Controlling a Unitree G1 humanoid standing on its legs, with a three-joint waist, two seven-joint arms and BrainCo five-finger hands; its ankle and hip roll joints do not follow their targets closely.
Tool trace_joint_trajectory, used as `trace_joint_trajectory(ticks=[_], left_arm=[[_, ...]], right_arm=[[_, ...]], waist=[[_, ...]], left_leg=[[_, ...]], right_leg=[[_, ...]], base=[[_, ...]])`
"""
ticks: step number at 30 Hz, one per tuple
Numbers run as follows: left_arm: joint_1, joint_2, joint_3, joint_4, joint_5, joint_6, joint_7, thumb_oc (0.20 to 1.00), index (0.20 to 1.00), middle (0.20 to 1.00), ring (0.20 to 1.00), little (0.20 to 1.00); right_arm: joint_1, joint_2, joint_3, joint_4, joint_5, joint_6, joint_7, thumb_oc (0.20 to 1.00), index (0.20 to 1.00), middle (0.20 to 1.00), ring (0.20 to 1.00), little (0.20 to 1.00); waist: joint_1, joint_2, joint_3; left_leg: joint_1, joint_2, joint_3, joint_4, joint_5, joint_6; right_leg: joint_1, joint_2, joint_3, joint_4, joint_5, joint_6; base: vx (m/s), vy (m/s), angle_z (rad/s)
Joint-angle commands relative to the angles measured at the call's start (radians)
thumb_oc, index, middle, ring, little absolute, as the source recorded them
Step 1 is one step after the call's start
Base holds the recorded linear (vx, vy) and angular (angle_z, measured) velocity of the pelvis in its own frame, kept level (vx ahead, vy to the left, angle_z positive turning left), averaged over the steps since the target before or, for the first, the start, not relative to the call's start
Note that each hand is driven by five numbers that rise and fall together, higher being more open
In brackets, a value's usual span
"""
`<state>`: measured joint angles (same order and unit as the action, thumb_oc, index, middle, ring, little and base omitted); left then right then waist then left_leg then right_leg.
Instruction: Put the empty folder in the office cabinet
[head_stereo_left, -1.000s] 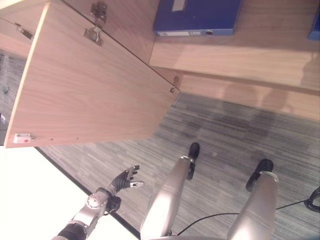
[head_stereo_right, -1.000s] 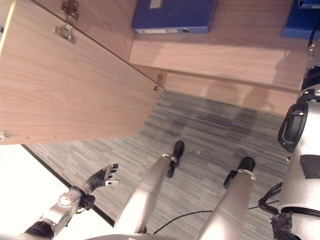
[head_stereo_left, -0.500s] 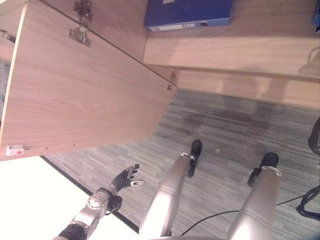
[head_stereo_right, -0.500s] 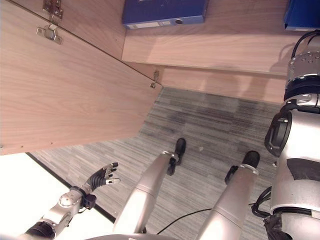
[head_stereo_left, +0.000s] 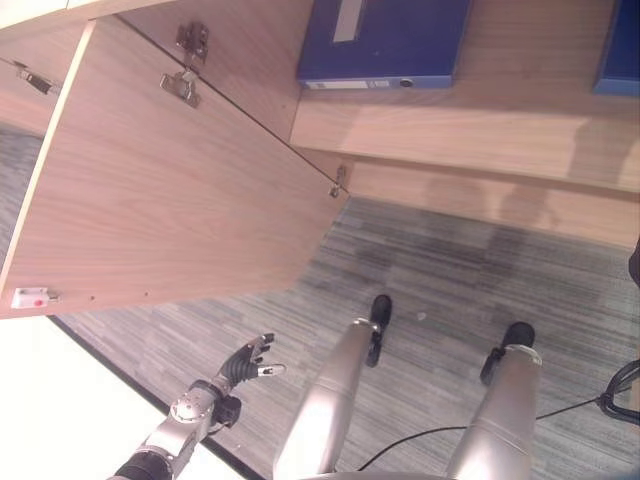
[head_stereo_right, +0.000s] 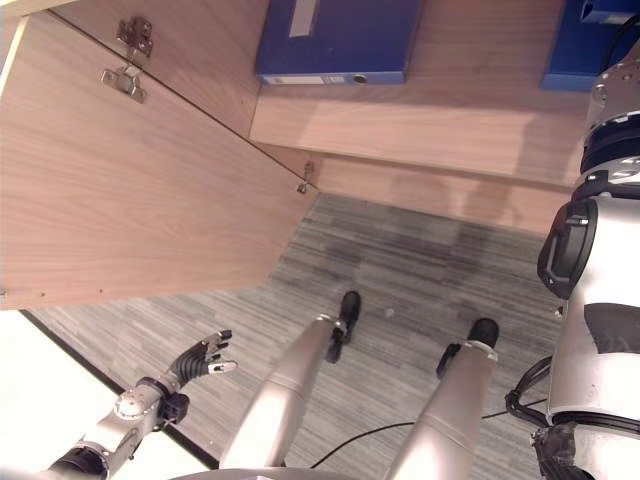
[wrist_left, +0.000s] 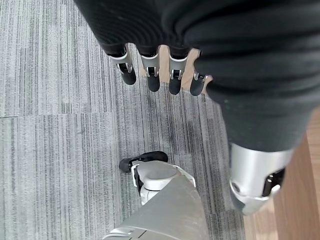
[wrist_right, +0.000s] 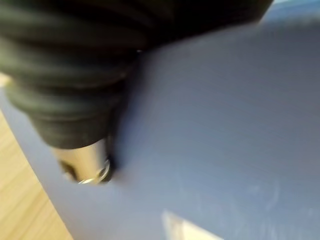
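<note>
Standing open: office cabinet (head_stereo_left: 520, 190) with two blue folders on its shelf

Hanging low at the near left over grey carpet (head_stereo_left: 450, 270), left hand (head_stereo_left: 245, 362) released, fingers (wrist_left: 150, 75) straight and slightly spread, grasping nothing. Swung wide above it, taking up the left of the scene, wooden cabinet door (head_stereo_left: 170, 200), with metal hinges (head_stereo_left: 182, 85) along its far edge and a small white catch (head_stereo_left: 28, 297) at its near left corner. Lying flat on the pale wooden shelf (head_stereo_left: 450, 130) at the far middle, first blue folder (head_stereo_left: 385, 40), spine facing near, well apart from both hands. Resting on the same shelf at the far right, second blue folder (head_stereo_right: 575, 50), partly cut off by the edge of the view, with the right arm rising just beside it. Pressed close against that blue surface in the right wrist view, right hand (wrist_right: 82, 157), one silver finger touching the folder; cannot tell whether clenched round it or merely laid against it.
</note>
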<state>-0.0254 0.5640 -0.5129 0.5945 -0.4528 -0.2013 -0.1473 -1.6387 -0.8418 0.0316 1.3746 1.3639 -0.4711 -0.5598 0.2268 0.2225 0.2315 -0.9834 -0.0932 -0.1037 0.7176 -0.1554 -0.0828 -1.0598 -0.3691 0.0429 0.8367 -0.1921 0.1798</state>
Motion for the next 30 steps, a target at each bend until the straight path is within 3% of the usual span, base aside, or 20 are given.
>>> trace_joint_trajectory(ticks=[1, 3, 7, 17, 30], left_arm=[[0.000, 0.084, 0.009, 0.085, 0.027, -0.001, 0.014, 1.000, 1.000, 1.000, 1.000, 1.000], [-0.011, 0.104, 0.016, 0.097, 0.037, 0.015, 0.012, 1.000, 1.000, 1.000, 1.000, 1.000], [-0.007, 0.117, 0.033, 0.117, 0.045, 0.034, -0.002, 1.000, 1.000, 1.000, 1.000, 1.000], [0.001, 0.072, 0.044, 0.144, 0.039, 0.044, -0.005, 1.000, 1.000, 1.000, 1.000, 1.000], [-0.003, 0.031, 0.041, 0.148, -0.004, 0.045, 0.006, 1.000, 1.000, 1.000, 1.000, 1.000]], right_arm=[[-0.019, -0.191, 0.073, 0.014, 0.016, 0.067, 0.019, 1.000, 1.000, 1.000, 1.000, 1.000], [-0.021, -0.208, 0.089, 0.104, 0.059, 0.156, 0.031, 1.000, 1.000, 1.000, 1.000, 1.000], [-0.021, -0.214, 0.105, 0.160, 0.088, 0.221, 0.048, 1.000, 1.000, 1.000, 1.000, 1.000], [-0.012, -0.201, 0.118, 0.179, 0.069, 0.254, 0.041, 1.000, 1.000, 1.000, 1.000, 1.000], [0.080, -0.148, 0.041, 0.176, 0.048, 0.246, 0.020, 1.000, 1.000, 1.000, 1.000, 1.000]], waist=[[-0.017, 0.025, -0.018], [-0.014, 0.013, -0.022], [-0.009, 0.003, -0.027], [-0.003, 0.001, -0.034], [0.002, 0.018, -0.023]], left_leg=[[0.010, 0.062, -0.013, -0.164, 0.042, -0.040], [0.018, 0.065, -0.012, -0.177, 0.045, -0.042], [0.026, 0.066, -0.013, -0.186, 0.050, -0.043], [0.036, 0.067, -0.012, -0.221, 0.067, -0.040], [0.046, 0.062, -0.011, -0.244, 0.080, -0.035]], right_leg=[[0.140, 0.030, 0.004, 0.060, -0.165, 0.040], [0.150, 0.028, -0.003, 0.052, -0.164, 0.038], [0.155, 0.028, -0.005, 0.048, -0.161, 0.037], [0.166, 0.025, -0.008, 0.027, -0.150, 0.037], [0.179, 0.026, -0.010, 0.008, -0.145, 0.036]], base=[[-0.01, -0.039, 0.04], [-0.01, -0.038, -0.01], [0.00, -0.009, 0.00], [0.00, 0.000, 0.00], [0.00, -0.001, 0.00]])
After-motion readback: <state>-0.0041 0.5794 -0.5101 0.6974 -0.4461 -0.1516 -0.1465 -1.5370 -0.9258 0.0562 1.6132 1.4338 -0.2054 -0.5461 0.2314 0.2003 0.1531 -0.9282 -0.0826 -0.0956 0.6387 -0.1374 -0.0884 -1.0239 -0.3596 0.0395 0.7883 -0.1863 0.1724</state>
